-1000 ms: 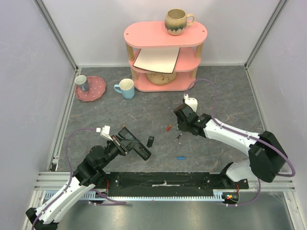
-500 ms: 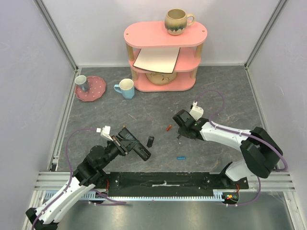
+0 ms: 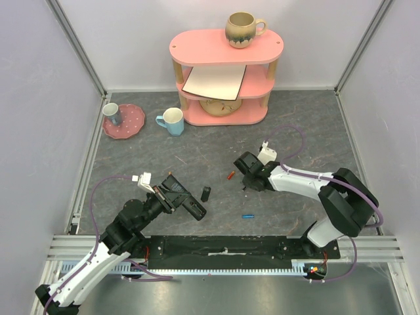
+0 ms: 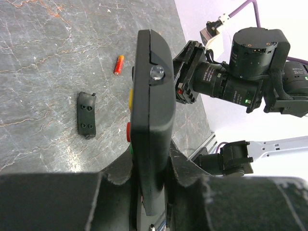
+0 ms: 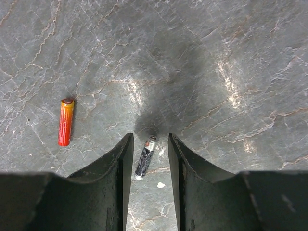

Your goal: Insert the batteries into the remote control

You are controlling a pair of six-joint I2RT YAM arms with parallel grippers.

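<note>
My left gripper is shut on the black remote control, holding it edge-up above the table; in the left wrist view the remote control stands between the pads. Low over the table, my right gripper is open. Its fingertips straddle a dark battery lying on the table, with a gap on each side. A red-orange battery lies to its left, also seen from above. The blue battery lies nearer the arm bases.
A small black battery cover lies between the arms. A pink shelf with a mug, a board and a bowl stands at the back. A blue-and-cream mug and a red plate holding a cup sit at the back left.
My right gripper has dropped towards the table and shifted slightly left over the dark battery, and its jaws have narrowed. The left arm and remote have not moved.
</note>
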